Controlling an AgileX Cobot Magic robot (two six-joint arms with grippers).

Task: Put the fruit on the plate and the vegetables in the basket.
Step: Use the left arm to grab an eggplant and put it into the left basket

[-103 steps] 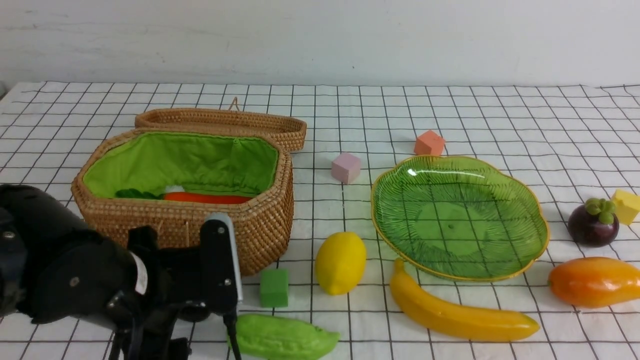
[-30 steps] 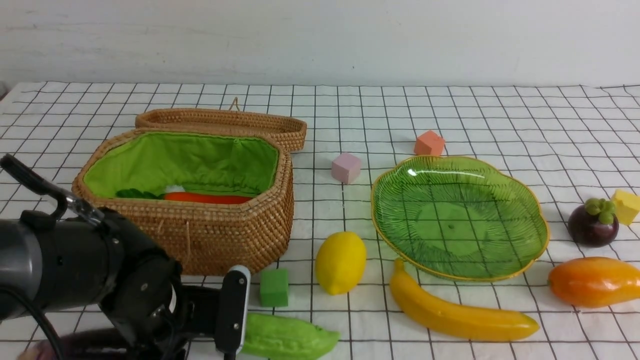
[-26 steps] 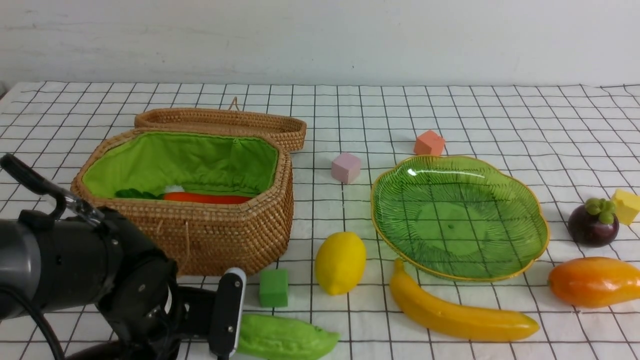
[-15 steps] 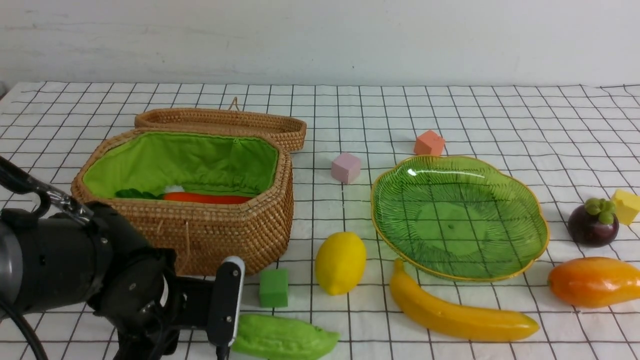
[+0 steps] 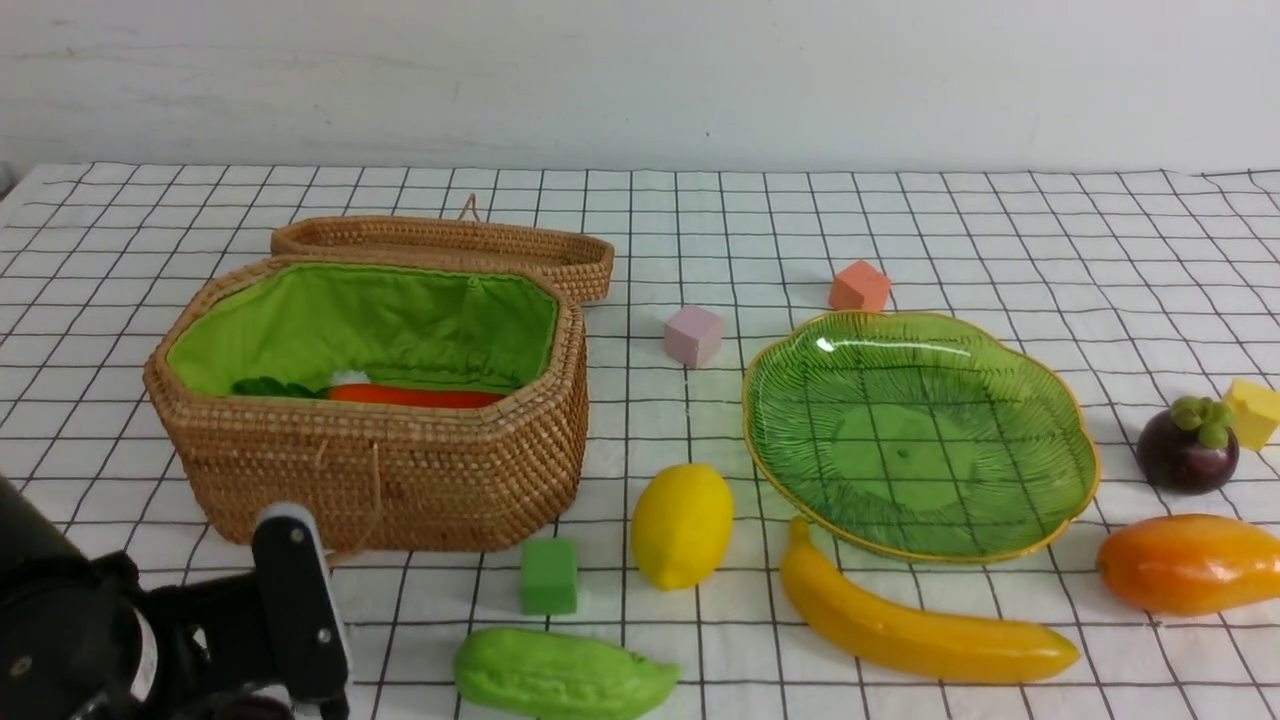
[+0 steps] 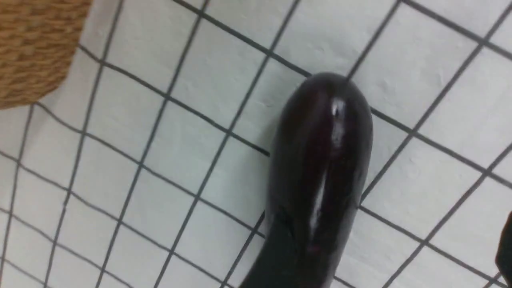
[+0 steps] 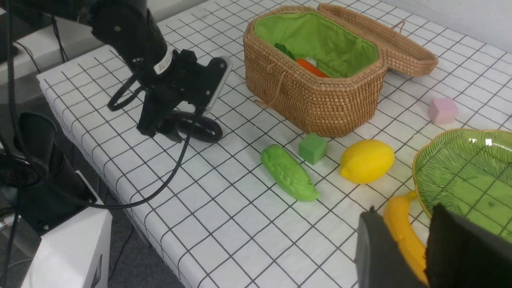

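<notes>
My left gripper is open and low over the stem end of the dark purple eggplant, which lies on the cloth at the front left. One finger stands well clear of it. The carrot lies in the wicker basket. The green gourd lies in front of the basket. The lemon, banana, mango and mangosteen lie around the green plate, which holds nothing. My right gripper is part open, held high and away from the banana.
The basket's lid leans behind it. Foam cubes lie about: green by the lemon, pink, orange behind the plate, yellow by the mangosteen. The table's front-left edge is close to the left arm.
My left arm has swung left and down, away from the gourd, and now hangs over the eggplant. The fruit, gourd, plate and basket have not moved.
</notes>
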